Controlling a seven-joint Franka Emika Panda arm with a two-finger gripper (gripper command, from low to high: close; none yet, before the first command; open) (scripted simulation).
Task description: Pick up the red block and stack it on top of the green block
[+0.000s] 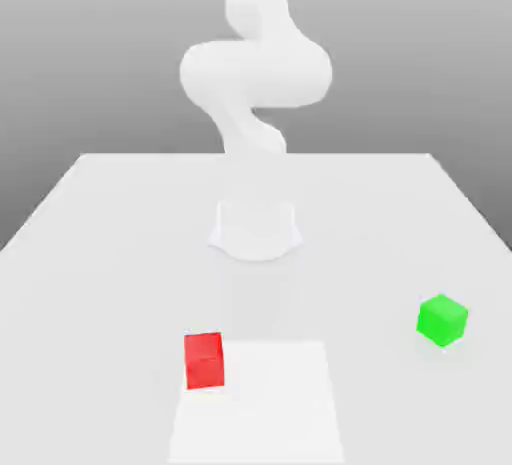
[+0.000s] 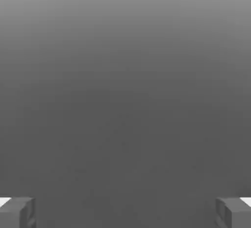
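Observation:
The red block [image 1: 204,359] sits on the white table toward the front, a little to the exterior view's left of centre. The green block [image 1: 442,319] rests on the table well off to the exterior view's right, slightly farther back, apart from the red one. In the hand view my gripper [image 2: 125,212] is open, its two grey fingertips [image 2: 17,212] standing far apart with nothing between them and only plain grey backdrop beyond. The white arm [image 1: 255,73] rises and curls above its base at the back of the table.
The arm's round base [image 1: 256,228] stands mid-table behind both blocks. A brighter rectangular patch [image 1: 260,403] lies on the table [image 1: 100,253] at the front, just beside the red block. The table's edges slant inward on both sides toward the back.

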